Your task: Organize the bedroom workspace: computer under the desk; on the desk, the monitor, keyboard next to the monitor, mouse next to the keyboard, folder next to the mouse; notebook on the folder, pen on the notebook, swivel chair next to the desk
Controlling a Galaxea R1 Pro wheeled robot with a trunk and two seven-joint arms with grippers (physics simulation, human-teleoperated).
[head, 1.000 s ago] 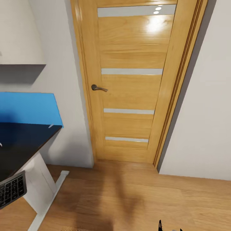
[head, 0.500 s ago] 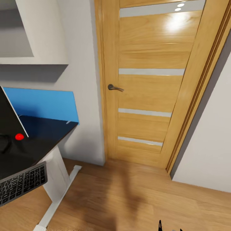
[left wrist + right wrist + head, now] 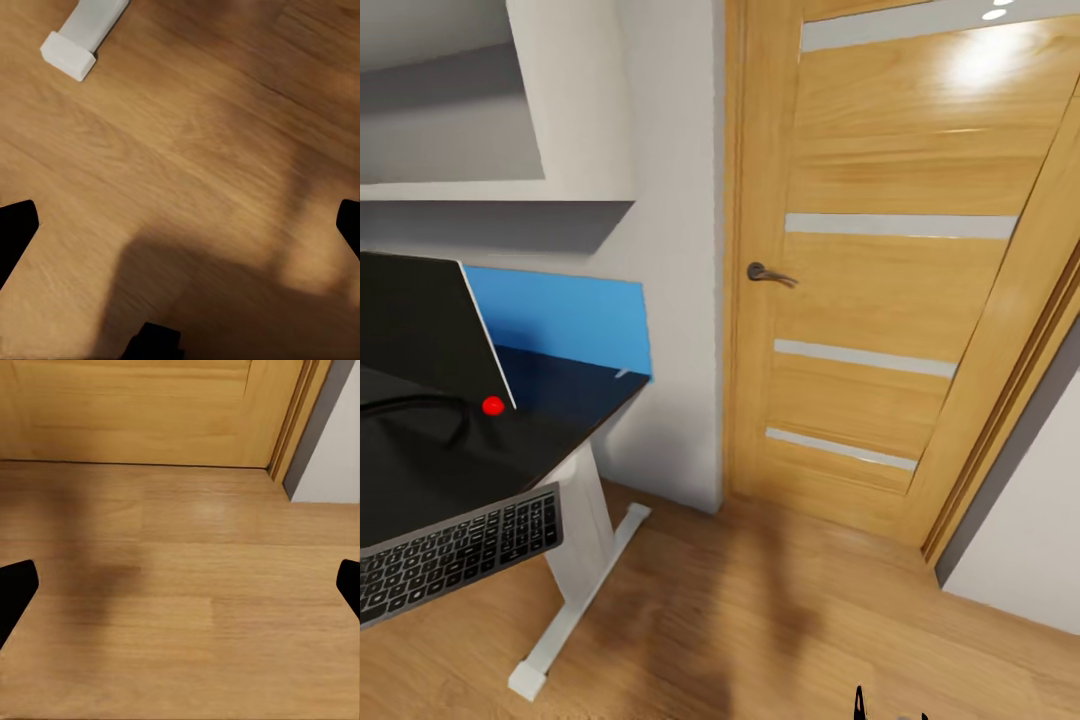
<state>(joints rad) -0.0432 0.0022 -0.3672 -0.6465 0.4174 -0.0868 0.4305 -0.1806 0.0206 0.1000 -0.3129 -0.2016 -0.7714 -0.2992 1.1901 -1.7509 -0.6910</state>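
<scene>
The black desk (image 3: pixel 575 425) stands at the left on a white leg. The keyboard (image 3: pixel 455 555), dark keys in a grey frame, lies at the desk's near edge and overhangs it. Behind it on the desk top is a dark panel with a light-grey edge and a red dot, the monitor (image 3: pixel 420 325). A black curved piece (image 3: pixel 420 408) lies in front of it. In the left wrist view my left gripper (image 3: pixel 180 225) is open over bare wood floor. My right gripper (image 3: pixel 180 585) is open too, above the floor near the door.
A wooden door (image 3: pixel 900 260) with frosted strips and a lever handle (image 3: pixel 768 272) is shut, straight ahead. A blue flat panel (image 3: pixel 570 315) stands along the desk's back edge. The desk's white foot (image 3: pixel 75 41) rests on the plank floor (image 3: pixel 760 620). A grey wall (image 3: pixel 1020 520) is at right.
The whole picture has shifted right, so the camera has turned left. More of the desk, the keyboard and the red-dotted panel have come into view. Nothing itself moved.
</scene>
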